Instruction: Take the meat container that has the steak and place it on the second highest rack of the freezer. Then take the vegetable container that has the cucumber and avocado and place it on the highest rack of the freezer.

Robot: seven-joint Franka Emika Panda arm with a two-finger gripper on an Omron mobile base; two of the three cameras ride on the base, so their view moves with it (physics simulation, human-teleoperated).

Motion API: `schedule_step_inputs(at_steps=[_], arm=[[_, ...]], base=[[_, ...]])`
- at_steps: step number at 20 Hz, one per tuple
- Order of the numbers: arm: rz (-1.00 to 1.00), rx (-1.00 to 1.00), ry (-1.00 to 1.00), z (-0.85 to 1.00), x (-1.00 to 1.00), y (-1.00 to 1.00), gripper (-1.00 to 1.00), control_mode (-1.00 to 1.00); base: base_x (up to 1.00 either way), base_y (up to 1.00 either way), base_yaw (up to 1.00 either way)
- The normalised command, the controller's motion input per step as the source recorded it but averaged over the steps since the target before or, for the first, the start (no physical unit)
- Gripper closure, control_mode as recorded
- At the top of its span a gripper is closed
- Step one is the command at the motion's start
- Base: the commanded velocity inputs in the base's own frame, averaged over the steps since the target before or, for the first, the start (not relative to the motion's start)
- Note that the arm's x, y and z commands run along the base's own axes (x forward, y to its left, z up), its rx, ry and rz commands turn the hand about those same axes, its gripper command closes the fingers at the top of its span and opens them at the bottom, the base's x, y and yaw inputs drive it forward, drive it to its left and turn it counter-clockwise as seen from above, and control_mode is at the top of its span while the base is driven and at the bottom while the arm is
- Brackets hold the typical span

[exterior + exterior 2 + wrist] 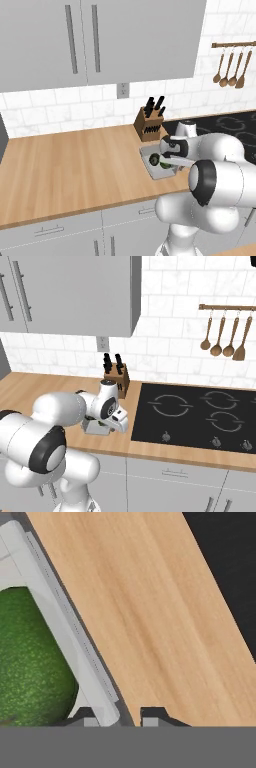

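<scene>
Vegetable container (159, 169) at centre right of the left base view, on wooden counter (70, 165) below knife block (149, 123), gripper (118, 714) fingers narrowed astride its wall, avocado (27, 662) inside.

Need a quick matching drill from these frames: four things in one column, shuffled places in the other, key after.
Things:
1. vegetable container
2. knife block
3. wooden spoons
4. cooktop

Places:
A. hanging on the wall rail
B. under the gripper, its wall between the fingertips
C. by the tiled wall, behind the container
D. set in the counter, right of the container

Pairs: 1-B, 2-C, 3-A, 4-D
</scene>
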Motion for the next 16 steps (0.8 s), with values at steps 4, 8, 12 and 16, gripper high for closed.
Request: schedule_step_inputs(at_steps=[4,8,12,16], arm=[[0.0,0.0,0.0,0.17,-0.02,0.0,1.0,-1.0],[0.0,0.0,0.0,0.39,-0.01,0.0,1.0,-1.0],[0.0,0.0,0.0,0.52,-0.02,0.0,1.0,-1.0],[0.0,0.05,0.0,0.76,-0.17,0.0,1.0,-1.0]], base=[[0.0,0.0,0.0],[0.0,0.0,0.0],[0.0,0.0,0.0],[0.0,0.0,0.0]])
